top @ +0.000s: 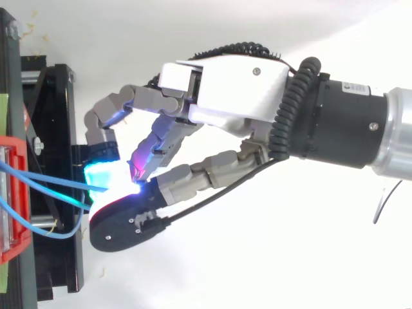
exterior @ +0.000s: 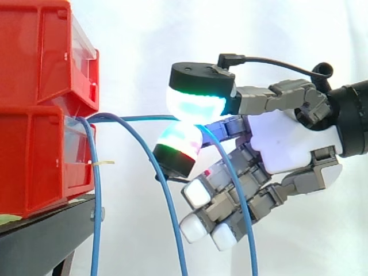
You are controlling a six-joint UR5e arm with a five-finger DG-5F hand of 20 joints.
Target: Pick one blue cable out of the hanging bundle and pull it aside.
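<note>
Several thin blue cables come out of the front of the lower red bin (exterior: 34,167) and hang down. One blue cable (exterior: 144,118) runs level from the bin to my hand (exterior: 287,144), then arcs down in front of the fingers. Two glowing cyan-green fingertips (exterior: 195,100) pinch it where they meet, to the right of the bins. The other fingers curl below with white pads, touching nothing. Two more cables (exterior: 98,201) hang free beside the stand. From above, the hand (top: 238,84) reaches left and the cable (top: 45,180) stretches from the bin to the glowing pads.
Two red bins (exterior: 34,57) are stacked on a black stand (exterior: 40,236) at the left, in front of a white curtain. A small yellow tie is on a hanging blue cable in front of the lower bin. A thin dark wire (top: 386,199) lies at the far right.
</note>
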